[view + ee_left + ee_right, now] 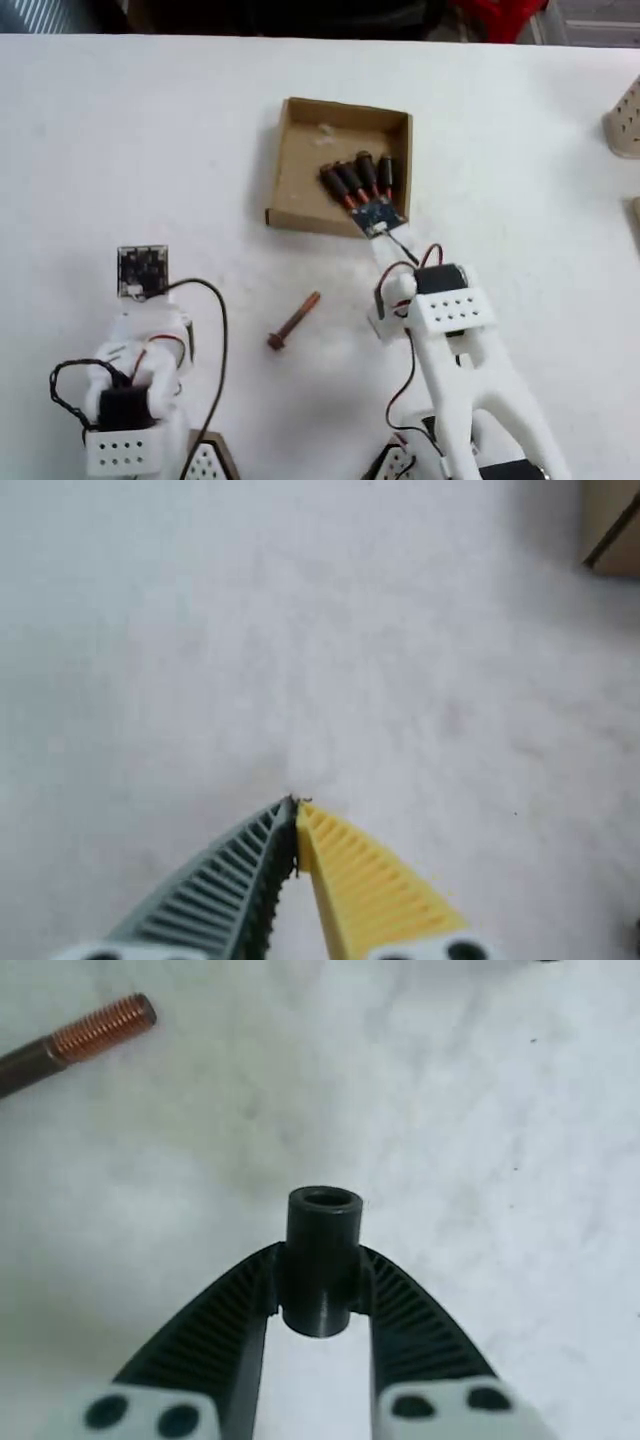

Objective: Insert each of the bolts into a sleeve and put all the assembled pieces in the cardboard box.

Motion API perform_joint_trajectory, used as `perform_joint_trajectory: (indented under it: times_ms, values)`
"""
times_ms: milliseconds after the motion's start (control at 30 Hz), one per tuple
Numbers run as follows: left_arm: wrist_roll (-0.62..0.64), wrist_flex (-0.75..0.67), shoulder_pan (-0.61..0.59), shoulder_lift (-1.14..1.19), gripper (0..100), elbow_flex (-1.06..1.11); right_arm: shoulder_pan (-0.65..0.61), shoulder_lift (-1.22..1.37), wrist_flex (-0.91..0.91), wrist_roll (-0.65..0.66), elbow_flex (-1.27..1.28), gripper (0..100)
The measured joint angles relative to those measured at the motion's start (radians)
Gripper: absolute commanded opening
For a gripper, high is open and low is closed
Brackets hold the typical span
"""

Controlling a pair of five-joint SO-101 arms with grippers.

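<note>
A copper-threaded bolt (293,320) lies loose on the white table between the two arms; its threaded end (100,1025) shows in the right wrist view. My right gripper (320,1256) is shut on a black sleeve (324,1215), held upright just above the table, bore facing up. The cardboard box (285,160) stands at the middle back with several assembled pieces (360,178) lying side by side in its right half. My left gripper (295,815) is shut on nothing, low over bare table at the front left. A corner of the box (612,530) shows beyond it.
The right arm (450,310) stands just in front of the box's near right corner, the left arm (135,390) at the front left. A beige perforated block (625,120) sits at the table's right edge. Bare table stretches left of the box.
</note>
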Motion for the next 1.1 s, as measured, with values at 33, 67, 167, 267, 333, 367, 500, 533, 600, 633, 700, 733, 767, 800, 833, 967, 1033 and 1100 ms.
perform_joint_trajectory:
  times_ms: [33, 67, 167, 267, 333, 367, 500, 533, 600, 633, 700, 733, 767, 800, 833, 967, 1033, 1100]
  values:
    - [0.012, -0.002, 0.012, 0.000, 2, 0.000, 0.002, 0.000, 0.000, 0.000, 0.000, 1.7]
    - [0.017, -0.002, 0.025, 0.000, 2, 0.000, 0.002, 0.000, 0.000, 0.000, 0.000, 1.7]
    - [0.025, 0.000, 0.051, 0.000, 2, -0.023, 0.025, 0.000, 0.000, -0.002, 0.000, 1.7]
    - [0.031, 0.015, 0.066, 0.002, 2, -0.095, 0.054, 0.000, 0.000, -0.009, 0.000, 1.7]
    - [0.031, 0.015, 0.066, 0.034, 2, -0.150, 0.064, 0.000, 0.000, -0.012, 0.000, 1.7]
    - [0.031, 0.015, 0.066, 0.075, 2, -0.180, 0.068, 0.000, 0.000, -0.012, 0.000, 1.7]
    - [0.032, -0.002, 0.068, 0.310, 2, -0.302, 0.078, 0.000, 0.000, -0.012, 0.003, 1.7]
    - [0.032, -0.006, 0.068, 0.381, 2, -0.339, 0.080, 0.000, 0.000, -0.012, 0.003, 1.7]
    - [0.032, -0.011, 0.068, 0.529, 2, -0.414, 0.078, 0.000, 0.000, -0.012, 0.003, 1.7]
    - [0.034, -0.011, 0.071, 0.594, 2, -0.446, 0.078, 0.000, 0.000, -0.012, 0.003, 1.7]
    - [0.054, -0.009, 0.087, 0.703, 2, -0.509, 0.078, 0.000, 0.000, -0.012, 0.003, 1.7]
    - [0.078, 0.000, 0.103, 0.753, 2, -0.539, 0.078, 0.000, 0.000, -0.012, 0.003, 1.7]
    - [0.101, 0.017, 0.121, 0.799, 2, -0.568, 0.078, 0.000, 0.000, -0.012, 0.003, 1.7]
    - [0.129, 0.041, 0.146, 0.842, 2, -0.603, 0.078, 0.000, 0.000, -0.012, 0.003, 1.7]
    - [0.155, 0.071, 0.176, 0.879, 2, -0.635, 0.078, 0.000, 0.000, -0.012, 0.003, 1.7]
    - [0.299, 0.184, 0.334, 0.961, 2, -0.744, 0.078, 0.000, 0.000, -0.012, 0.003, 1.7]
    - [0.379, 0.198, 0.433, 0.971, 2, -0.769, 0.081, 0.000, 0.000, -0.012, 0.003, 1.7]
    - [0.437, 0.198, 0.545, 0.974, 2, -0.773, 0.101, 0.000, -0.009, -0.011, 0.003, 1.7]
